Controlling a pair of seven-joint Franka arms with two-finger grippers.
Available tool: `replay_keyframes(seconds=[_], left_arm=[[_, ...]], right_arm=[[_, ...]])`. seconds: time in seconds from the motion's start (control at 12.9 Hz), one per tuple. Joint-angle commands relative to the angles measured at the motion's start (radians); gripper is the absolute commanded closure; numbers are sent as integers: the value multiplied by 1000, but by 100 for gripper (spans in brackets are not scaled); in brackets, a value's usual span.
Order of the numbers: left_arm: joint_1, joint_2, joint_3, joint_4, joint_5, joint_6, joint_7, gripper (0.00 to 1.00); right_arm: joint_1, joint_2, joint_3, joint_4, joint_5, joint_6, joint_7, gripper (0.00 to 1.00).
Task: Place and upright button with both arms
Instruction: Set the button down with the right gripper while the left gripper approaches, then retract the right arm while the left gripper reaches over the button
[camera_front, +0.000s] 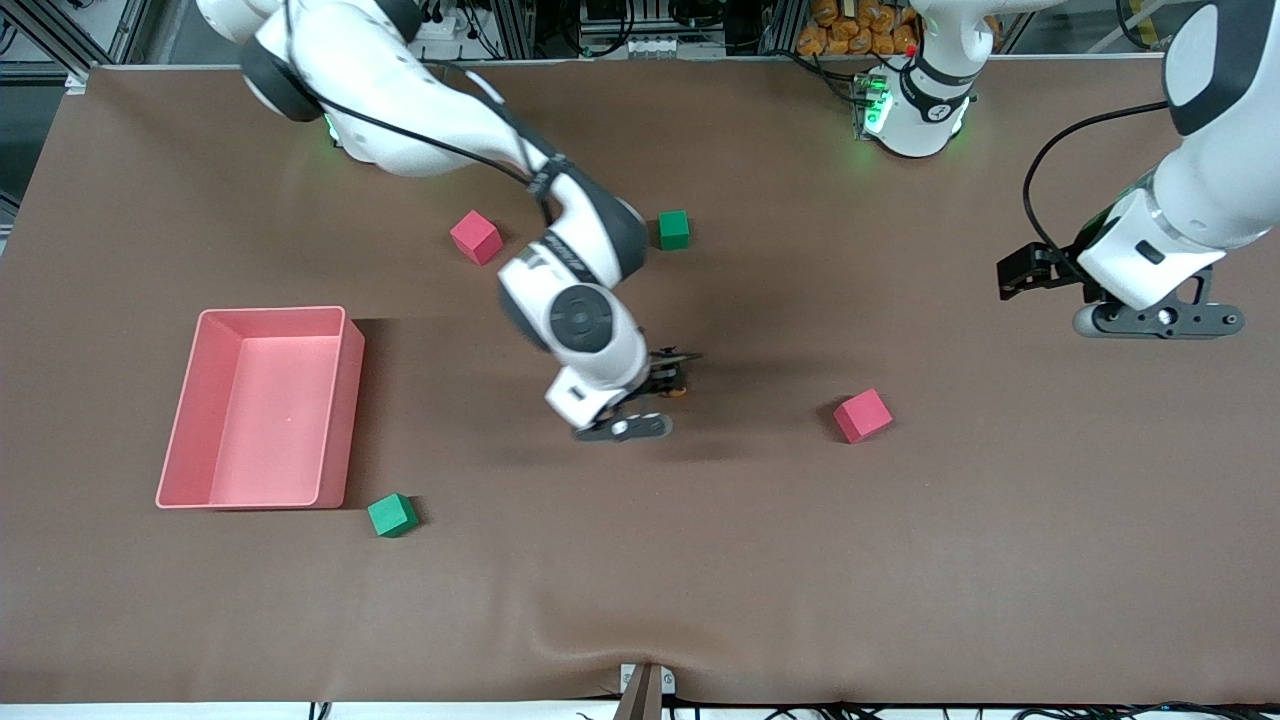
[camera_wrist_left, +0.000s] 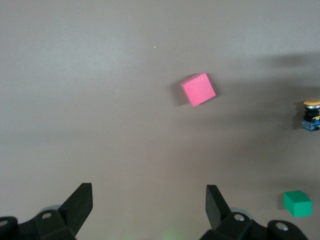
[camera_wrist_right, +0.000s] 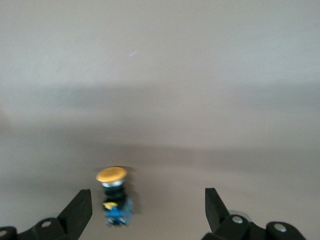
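The right wrist view shows the button (camera_wrist_right: 114, 197) whole: glossy round orange cap on a black-and-blue cylinder, on its side on the matte brown table (camera_front: 900, 560), between the spread fingers of the right gripper (camera_wrist_right: 148, 210), untouched. The front view hides most of it under that gripper. It lies beside the red foam cube (camera_front: 862, 415), toward the right arm's end. The left gripper (camera_wrist_left: 149, 207) waits, jaws spread, empty, above the table.

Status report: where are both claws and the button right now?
Right claw open, low around the button, not gripping. Button on its side, mid-table. Left claw open, waiting at its arm's end. Nothing in the way.
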Motion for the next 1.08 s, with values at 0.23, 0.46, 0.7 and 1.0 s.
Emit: replay_keyframes(seconds=[0.23, 0.46, 0.7, 1.0], left_arm=[[-156, 200, -48, 95, 57, 41, -188, 0], [-297, 373, -47, 204, 76, 41, -389, 0], [-368, 522, -48, 296, 65, 122, -478, 0], [-420, 639, -48, 301, 9, 310, -583, 0]], right_arm=[[-272, -240, 12, 13, -103, -340, -13, 0], [-401, -374, 15, 13, -105, -453, -25, 0], [-475, -486, -3, 12, -97, -528, -215, 0], [-487, -654, -231, -112, 55, -574, -411, 0]])
